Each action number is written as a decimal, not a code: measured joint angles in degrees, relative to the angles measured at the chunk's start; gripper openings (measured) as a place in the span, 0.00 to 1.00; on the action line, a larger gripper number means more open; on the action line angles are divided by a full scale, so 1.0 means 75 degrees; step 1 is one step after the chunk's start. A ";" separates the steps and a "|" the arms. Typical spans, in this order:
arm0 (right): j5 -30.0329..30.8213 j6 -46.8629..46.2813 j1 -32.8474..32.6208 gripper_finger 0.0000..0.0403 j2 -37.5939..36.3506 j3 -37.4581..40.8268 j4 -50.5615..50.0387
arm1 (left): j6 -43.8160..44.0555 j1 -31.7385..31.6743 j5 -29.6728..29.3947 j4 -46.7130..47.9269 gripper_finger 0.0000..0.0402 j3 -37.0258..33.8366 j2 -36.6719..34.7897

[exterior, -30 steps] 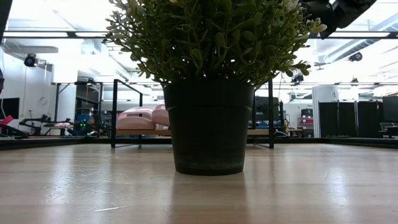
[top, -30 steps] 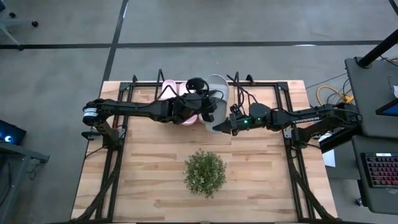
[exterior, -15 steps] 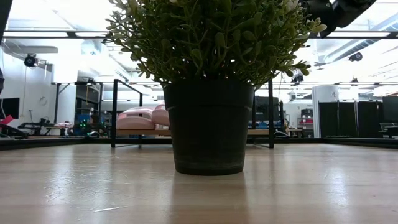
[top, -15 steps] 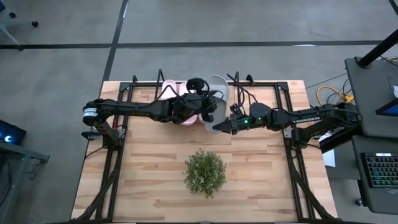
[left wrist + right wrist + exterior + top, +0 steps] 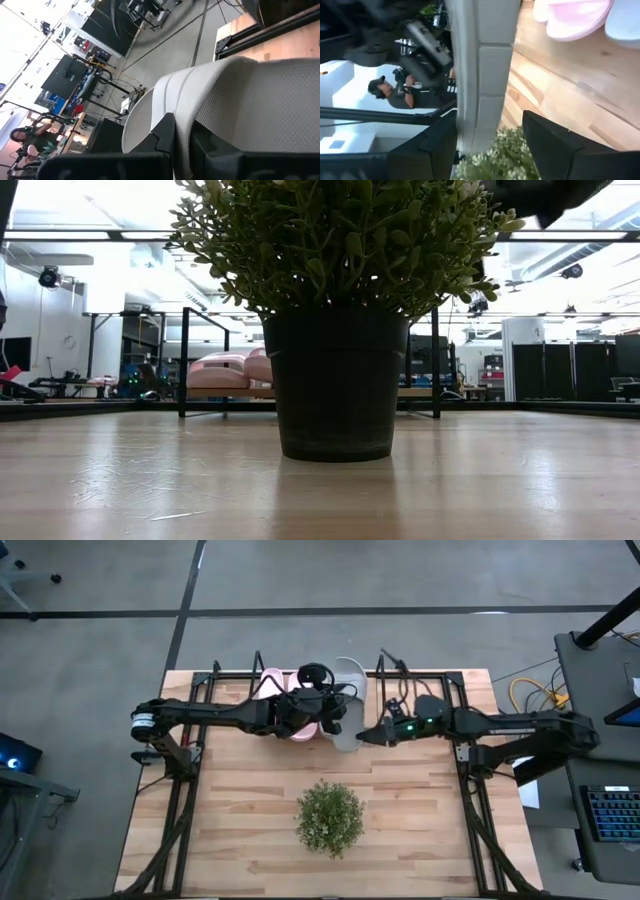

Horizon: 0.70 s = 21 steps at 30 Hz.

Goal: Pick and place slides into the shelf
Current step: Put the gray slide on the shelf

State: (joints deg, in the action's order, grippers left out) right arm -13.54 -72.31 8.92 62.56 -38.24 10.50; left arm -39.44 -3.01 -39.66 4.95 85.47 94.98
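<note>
at the far edge of the surface, over the shelf, a grey slide is being held by the left end effector, whose fingers are being kept pinched tight on the slide's wide strap, as the left wrist view is showing. the right end effector is being held just beside the near end of that same slide, with its fingers standing wide apart on either side of the grey edge and gripping nothing. two pale pink slides are lying on the shelf board, partly covered by the left arm; in the low view they are being seen between the black rails. a second grey slide is lying on the shelf beside the pink ones, and a plant is standing near the middle of the surface.
</note>
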 joint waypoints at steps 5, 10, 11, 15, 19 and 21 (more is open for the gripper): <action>0.0462 0.0140 0.0050 0.53 -0.1080 0.0003 -0.0675 | 0.0002 -0.0002 0.0009 0.0000 0.00 -0.0028 -0.0006; 0.0877 0.0127 0.0047 0.53 -0.1911 0.0003 -0.1165 | 0.0119 -0.0038 0.0192 -0.0003 0.00 -0.0082 0.0101; 0.0902 0.0096 0.0047 0.53 -0.2017 0.0003 -0.1263 | 0.0248 -0.0046 0.0250 -0.0092 0.00 -0.0079 0.0177; 0.0959 0.0082 0.0047 0.53 -0.2202 0.0003 -0.1373 | 0.0383 -0.0118 0.0267 -0.0117 0.00 0.0001 0.0521; 0.0982 0.0049 0.0044 0.53 -0.2231 0.0009 -0.1308 | 0.0344 -0.0194 0.0332 -0.0141 0.00 0.0098 0.0896; 0.0982 0.0027 0.0040 0.53 -0.2230 -0.0002 -0.1308 | 0.0350 -0.0244 0.0427 -0.0186 0.00 0.0120 0.1074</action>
State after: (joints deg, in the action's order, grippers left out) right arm -6.17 -72.11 9.22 45.83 -38.25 0.69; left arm -36.82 -4.84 -36.46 3.55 86.37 103.04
